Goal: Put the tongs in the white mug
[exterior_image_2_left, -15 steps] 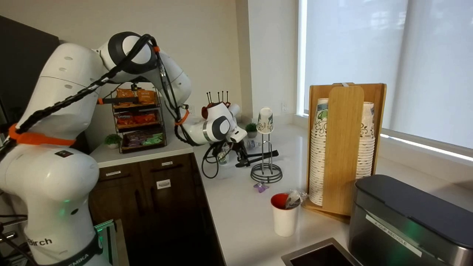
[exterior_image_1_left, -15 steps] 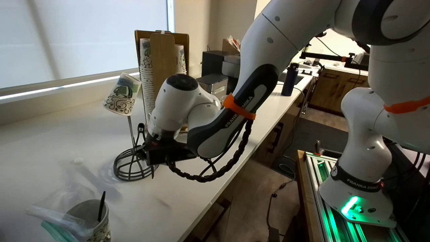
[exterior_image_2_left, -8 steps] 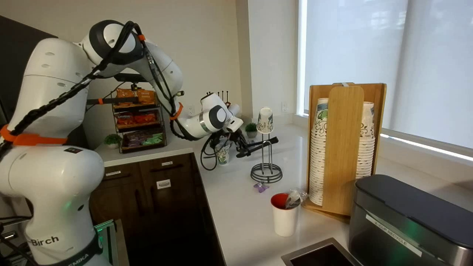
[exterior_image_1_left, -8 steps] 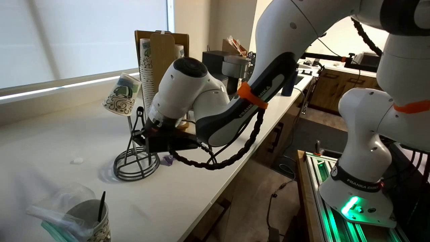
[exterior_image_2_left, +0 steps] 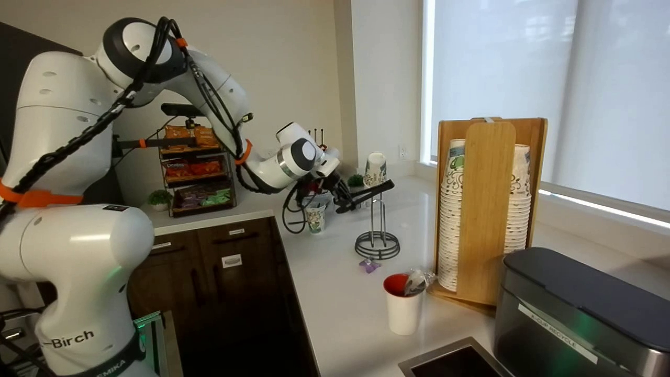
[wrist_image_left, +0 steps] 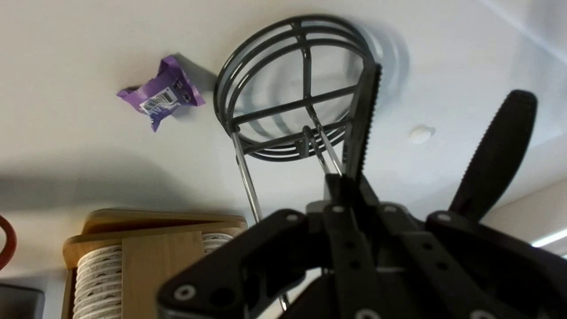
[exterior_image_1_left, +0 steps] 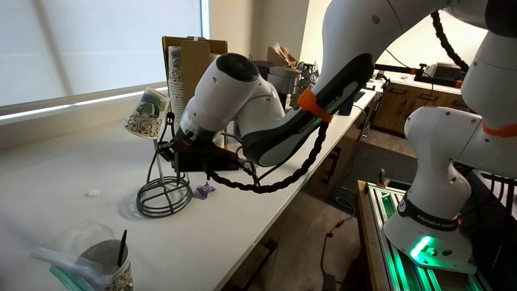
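My gripper [wrist_image_left: 354,190] is shut on one arm of the black tongs [wrist_image_left: 364,117] in the wrist view; their other arm [wrist_image_left: 496,155] spreads out to the right. In both exterior views the gripper [exterior_image_2_left: 345,203] [exterior_image_1_left: 166,149] holds the tongs [exterior_image_2_left: 372,193] [exterior_image_1_left: 170,118] above the counter, beside the wire stand [exterior_image_2_left: 377,250]. I cannot tell whether tongs and stand touch. The white mug [exterior_image_2_left: 402,314], red inside with a clear wrapper in its mouth, stands upright on the counter near the cup holder. A red curved edge [wrist_image_left: 8,243] in the wrist view looks like its handle.
A paper cup [exterior_image_2_left: 376,170] sits upside down on the stand. A purple wrapped sweet [exterior_image_2_left: 369,265] lies by its base. A tall wooden cup holder [exterior_image_2_left: 489,209] and a dark bin [exterior_image_2_left: 581,314] stand by the mug. A patterned cup [exterior_image_1_left: 121,279] with a stick is at the counter's near end.
My gripper has risen with the tongs in it, and the upper arm has drawn back toward its base. The purple sweet has come into view beside the stand. The mug has not moved.
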### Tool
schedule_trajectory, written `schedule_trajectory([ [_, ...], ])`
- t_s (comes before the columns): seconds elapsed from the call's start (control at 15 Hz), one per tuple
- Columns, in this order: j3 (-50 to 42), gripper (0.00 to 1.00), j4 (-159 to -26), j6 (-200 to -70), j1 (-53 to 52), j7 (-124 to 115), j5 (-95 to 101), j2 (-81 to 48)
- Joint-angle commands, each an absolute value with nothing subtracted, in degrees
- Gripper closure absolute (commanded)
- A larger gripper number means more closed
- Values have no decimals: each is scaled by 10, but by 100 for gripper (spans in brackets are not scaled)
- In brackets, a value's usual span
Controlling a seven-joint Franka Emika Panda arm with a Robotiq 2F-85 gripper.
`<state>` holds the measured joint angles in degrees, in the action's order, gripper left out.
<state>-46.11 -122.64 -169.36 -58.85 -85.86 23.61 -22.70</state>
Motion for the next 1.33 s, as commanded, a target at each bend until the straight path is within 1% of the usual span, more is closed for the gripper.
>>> schedule_trajectory([
  [0.0, -536, 98, -1273, -1715, -662, -917, 274, -203],
  [0.33, -694, 98, -1380, -1749, -781, -1014, 285, -153],
  [0.53, -769, 98, -1439, -1840, -809, -1011, 272, -125],
  [0.67, -797, 98, -1472, -1910, -812, -996, 267, -105],
  [0.93, -817, 98, -1524, -2034, -807, -989, 267, -53],
  [1.07, -818, 98, -1544, -2077, -803, -1000, 259, -33],
  [1.27, -818, 98, -1567, -2104, -789, -1019, 266, 15],
])
